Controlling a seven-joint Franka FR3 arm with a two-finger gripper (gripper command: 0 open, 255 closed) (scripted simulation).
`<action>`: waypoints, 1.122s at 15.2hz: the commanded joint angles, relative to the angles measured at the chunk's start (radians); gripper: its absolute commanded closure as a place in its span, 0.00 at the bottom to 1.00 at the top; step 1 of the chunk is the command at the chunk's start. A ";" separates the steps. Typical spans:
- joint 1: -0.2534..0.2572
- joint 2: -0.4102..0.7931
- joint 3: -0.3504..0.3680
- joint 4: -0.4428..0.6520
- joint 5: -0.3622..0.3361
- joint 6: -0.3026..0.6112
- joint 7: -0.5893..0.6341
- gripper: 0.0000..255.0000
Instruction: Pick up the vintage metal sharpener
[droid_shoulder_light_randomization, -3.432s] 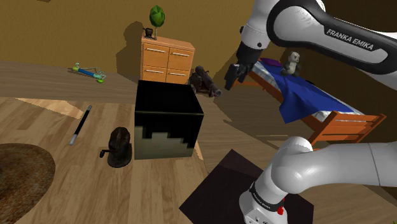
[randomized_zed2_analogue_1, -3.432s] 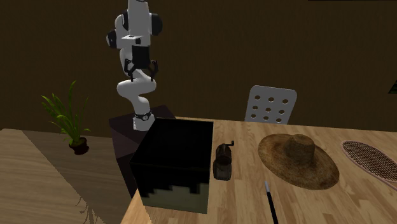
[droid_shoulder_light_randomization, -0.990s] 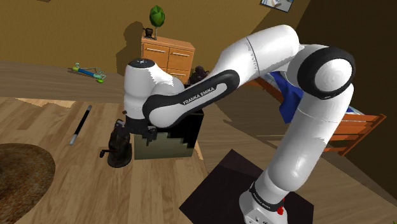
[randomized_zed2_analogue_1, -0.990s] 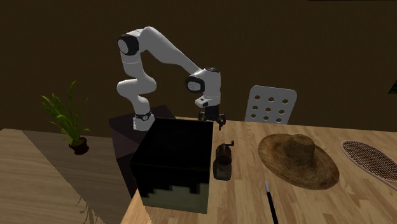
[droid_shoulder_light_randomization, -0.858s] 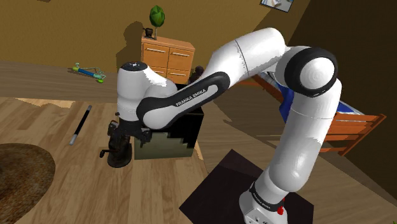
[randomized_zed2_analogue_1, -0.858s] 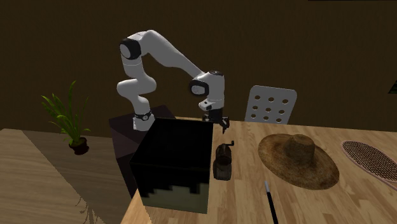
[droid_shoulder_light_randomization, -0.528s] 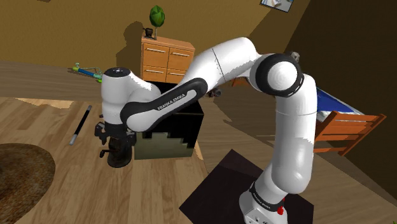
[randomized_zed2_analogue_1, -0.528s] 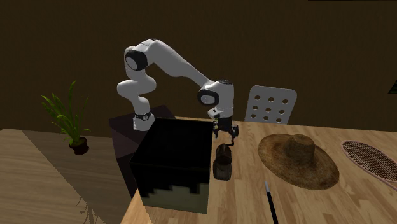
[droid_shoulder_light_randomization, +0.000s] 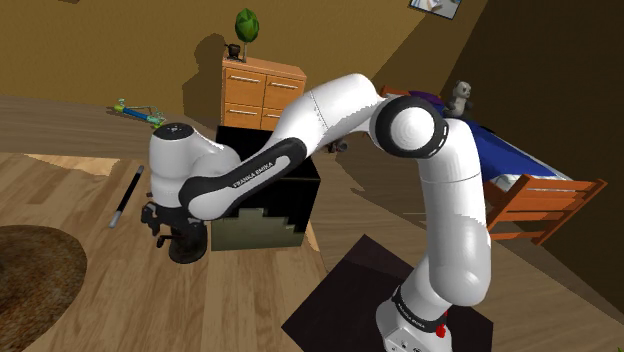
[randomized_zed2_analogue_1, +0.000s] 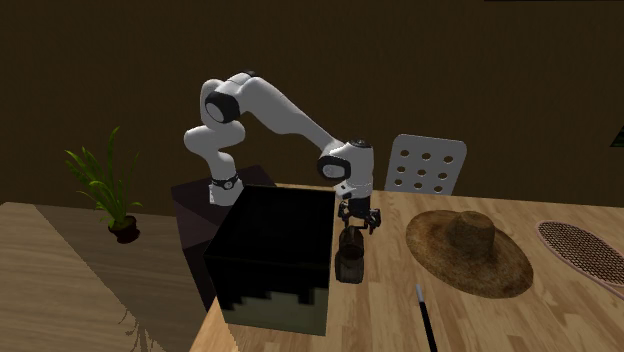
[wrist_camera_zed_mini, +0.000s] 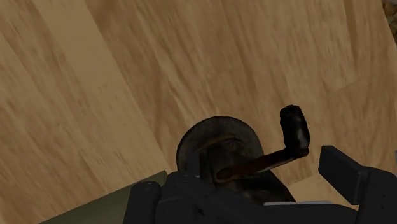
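Dark metal sharpener (randomized_zed2_analogue_1: 349, 262) is standing on the worktop (droid_shoulder_light_randomization: 100, 290) just beside the black box (randomized_zed2_analogue_1: 280, 250). My gripper (randomized_zed2_analogue_1: 357, 222) is hanging over it, jaws apart; I should be straddling its body, avoiding the crank (wrist_camera_zed_mini: 280, 149).

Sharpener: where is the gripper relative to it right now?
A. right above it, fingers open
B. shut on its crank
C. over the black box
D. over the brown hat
A: the gripper hangs right over the sharpener, and in the wrist view the fingers stand apart, one on either side of its top.
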 joint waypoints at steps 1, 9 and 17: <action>0.007 0.022 -0.012 -0.003 -0.015 0.023 0.010 0.00; 0.009 0.024 -0.012 -0.001 -0.015 0.024 0.011 1.00; -0.005 -0.012 0.006 0.001 0.008 -0.011 -0.005 1.00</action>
